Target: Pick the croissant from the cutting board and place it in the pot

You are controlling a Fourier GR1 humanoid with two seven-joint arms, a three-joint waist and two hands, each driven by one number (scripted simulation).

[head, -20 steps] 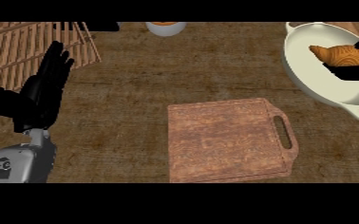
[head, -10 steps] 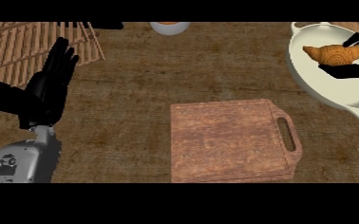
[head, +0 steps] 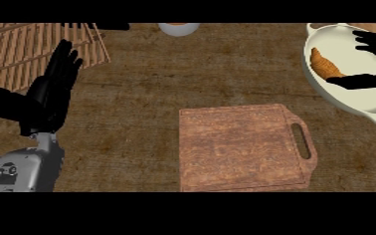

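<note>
The croissant (head: 325, 64) lies inside the white pot (head: 328, 95) at the right edge of the head view. My right hand (head: 353, 81) reaches into the pot from the right. Its thumb ends by the croissant's lower tip and its fingers (head: 364, 41) are spread well above the croissant, so the hand is open. The wooden cutting board (head: 242, 147) sits at lower centre with its handle slot to the right and nothing on it. My left hand (head: 50, 93) rests open at the left, fingers pointing up.
A slatted wooden rack (head: 37, 47) lies at the top left, just behind the left hand. A small white cup (head: 178, 28) stands at the top edge. Brown counter (head: 191, 74) stretches between board, rack and pot.
The croissant has turned from lying crosswise to lying lengthwise in the pot, and the right hand's fingers have spread away from it. The pot has stayed in its place.
</note>
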